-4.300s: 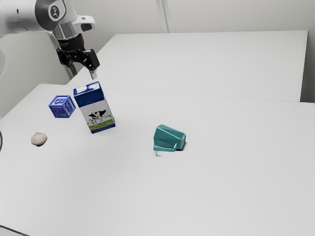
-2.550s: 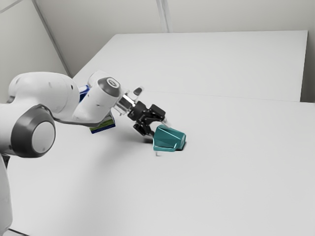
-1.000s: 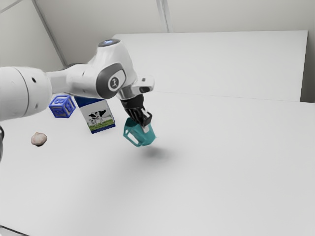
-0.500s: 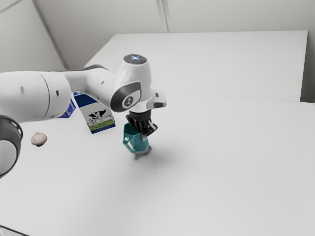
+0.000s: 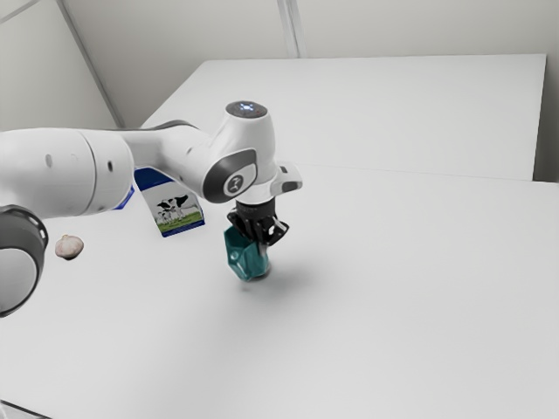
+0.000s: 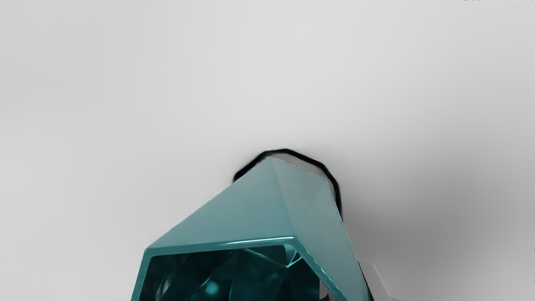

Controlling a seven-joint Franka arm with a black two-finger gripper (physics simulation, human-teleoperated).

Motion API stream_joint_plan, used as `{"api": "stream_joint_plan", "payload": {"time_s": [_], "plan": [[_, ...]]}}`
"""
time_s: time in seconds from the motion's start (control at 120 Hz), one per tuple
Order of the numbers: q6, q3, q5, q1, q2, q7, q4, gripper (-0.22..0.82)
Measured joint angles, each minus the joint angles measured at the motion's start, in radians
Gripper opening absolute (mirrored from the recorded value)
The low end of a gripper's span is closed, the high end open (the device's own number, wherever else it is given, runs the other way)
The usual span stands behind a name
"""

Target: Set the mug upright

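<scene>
In the exterior view my gripper (image 5: pixel 262 244) points down at the teal mug (image 5: pixel 245 257), shut on its side wall at the edge away from the carton. The mug's base is low at the table, and its body leans a little, mouth up and toward the exterior view's left. In the wrist view the mug (image 6: pixel 246 213) shows its open mouth and outer wall, with a dark line around its base. There my gripper (image 6: pixel 345 292) has one finger inside the mouth and the other against the outside. I cannot make out the handle clearly.
A milk carton (image 5: pixel 177 208) stands behind the mug toward the exterior view's left, with a blue block (image 5: pixel 127 199) partly hidden by the arm. A garlic bulb (image 5: pixel 69 247) lies farther left on the white table (image 5: pixel 393 323).
My gripper took hold of the mug, which was lying on its side, lifted it and turned it mouth up. Over the last half second both moved slightly lower and toward the exterior view's right.
</scene>
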Motion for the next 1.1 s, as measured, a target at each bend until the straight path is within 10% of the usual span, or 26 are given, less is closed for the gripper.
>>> {"api": "stream_joint_plan", "payload": {"time_s": [0.567,0.725,1.1], "plan": [[-0.017,-0.029,-0.035,0.002,-0.084,-0.092,0.003,0.43],[-0.071,-0.133,-0.086,0.130,-0.117,-0.051,0.090,0.52],[-0.327,-0.107,-0.142,0.211,-0.131,0.197,0.408,0.59]]}}
